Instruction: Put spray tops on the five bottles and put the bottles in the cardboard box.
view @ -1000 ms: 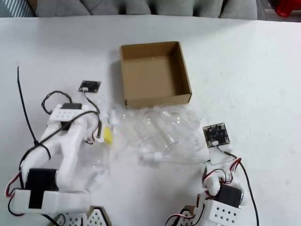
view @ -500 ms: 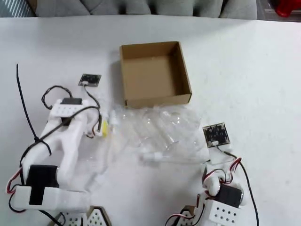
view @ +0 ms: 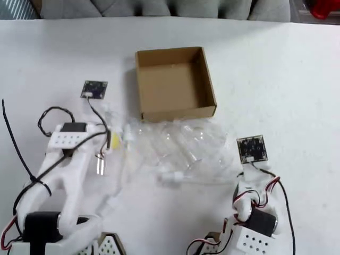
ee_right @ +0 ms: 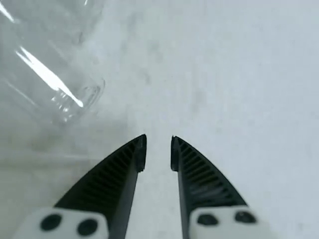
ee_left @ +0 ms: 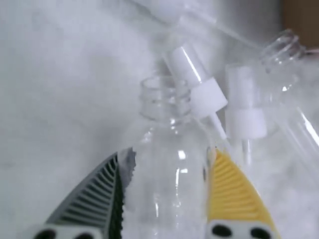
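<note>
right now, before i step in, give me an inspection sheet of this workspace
surface: white table, no spills seen
job's things: cardboard box open, no bottles inside; clear bottles lying heaped beside it; loose spray tops among them
clutter: nothing seen
end effectors: left end effector shut on a bottle with no top; right end effector nearly shut, empty, over the table
cables: black cable loose on the left side; red and black wires on the right
surroundings: grey cushions behind the table; red thing at the far corner
</note>
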